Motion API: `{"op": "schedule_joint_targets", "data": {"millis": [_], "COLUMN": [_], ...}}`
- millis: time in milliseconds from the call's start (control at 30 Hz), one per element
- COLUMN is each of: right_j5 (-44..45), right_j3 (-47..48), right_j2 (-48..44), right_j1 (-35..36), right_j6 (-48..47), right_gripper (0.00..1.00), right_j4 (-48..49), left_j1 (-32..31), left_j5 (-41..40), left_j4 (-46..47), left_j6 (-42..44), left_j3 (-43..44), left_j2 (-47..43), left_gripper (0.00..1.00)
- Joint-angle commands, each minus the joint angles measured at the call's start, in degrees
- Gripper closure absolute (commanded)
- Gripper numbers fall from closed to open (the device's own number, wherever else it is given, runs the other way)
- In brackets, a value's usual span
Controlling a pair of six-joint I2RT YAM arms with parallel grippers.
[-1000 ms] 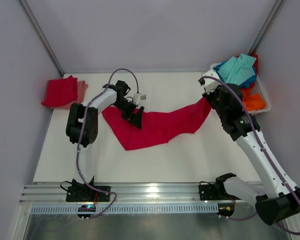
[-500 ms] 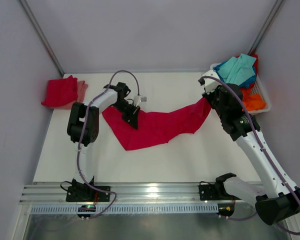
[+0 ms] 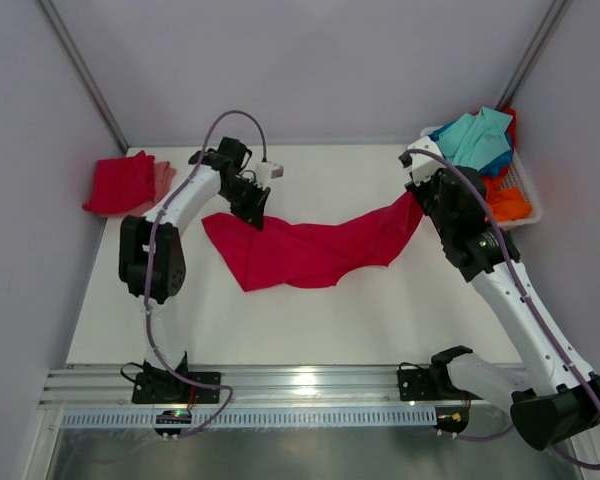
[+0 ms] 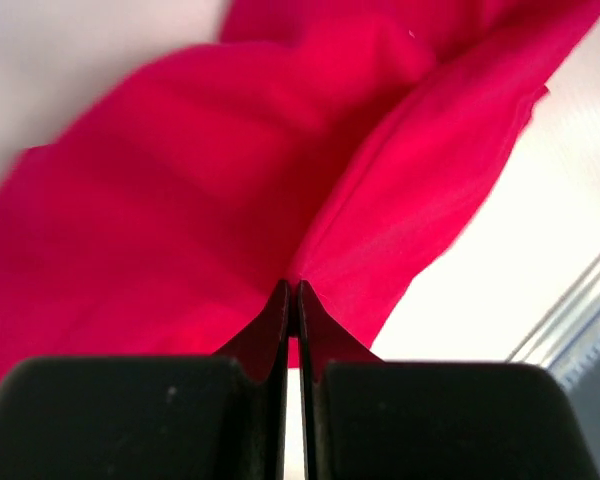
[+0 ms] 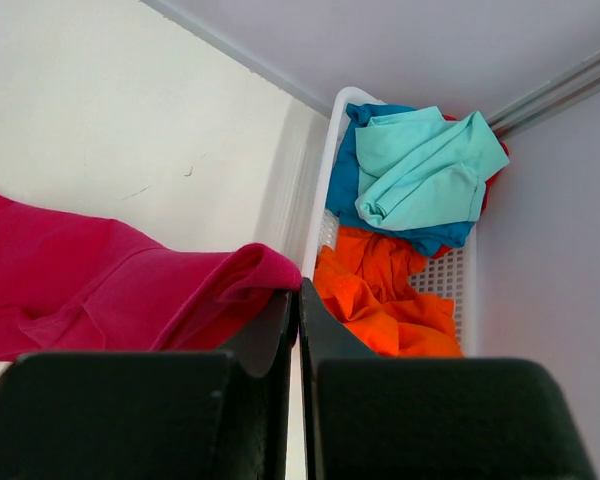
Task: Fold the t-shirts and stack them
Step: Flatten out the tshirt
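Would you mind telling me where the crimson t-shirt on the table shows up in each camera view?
Top external: crimson t-shirt stretched across the middle of the table.
Left wrist: crimson t-shirt fills most of the frame, pinched in the left gripper.
Right wrist: crimson t-shirt lower left, edge pinched in the right gripper.
Landmark: white basket, upper right overhead, right of centre in right wrist; absent from left wrist.

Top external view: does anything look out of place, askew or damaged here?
Nothing damaged. The crimson t-shirt is bunched and twisted, stretched between the left gripper and right gripper, both shut on it. The folded stack seems to overhang the left edge of the table.
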Motion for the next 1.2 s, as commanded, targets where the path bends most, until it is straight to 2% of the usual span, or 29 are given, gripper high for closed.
{"op": "schedule_joint_targets", "data": {"millis": [0,233,667,933,1167], "right_j5": [3.11,6.89,13.31,16.22,15.08], "right_j3": [1.23,5.26,15.12,18.01,25.39], "right_j2": [0.39,1.18,6.63,7.60,6.64], "right_j1": [0.02,-0.24,-1.82,-3.49,-3.76], "right_j6": [2.21,3.88,1.51,-0.34,-0.34], "right_gripper": [0.97,0.97,0.97,0.97,0.97], "right_j4": [5.10,9.93,13.27,17.05,13.73], "left_j1": [1.89,2.69,3.92,5.67,5.68], "left_j5": [-10.17,-22.48,-42.87,-49.65,-50.63], "left_j4": [7.52,14.04,16.86,21.08,19.68], "left_j6": [-4.75,-9.24,-7.05,-4.15,-3.27], "left_j3": [3.15,2.62,8.07,8.25,12.38], "left_j2": [-9.82,-19.31,-30.22,-36.45,-39.88], "left_gripper": [1.00,1.00,1.00,1.00,1.00]}}
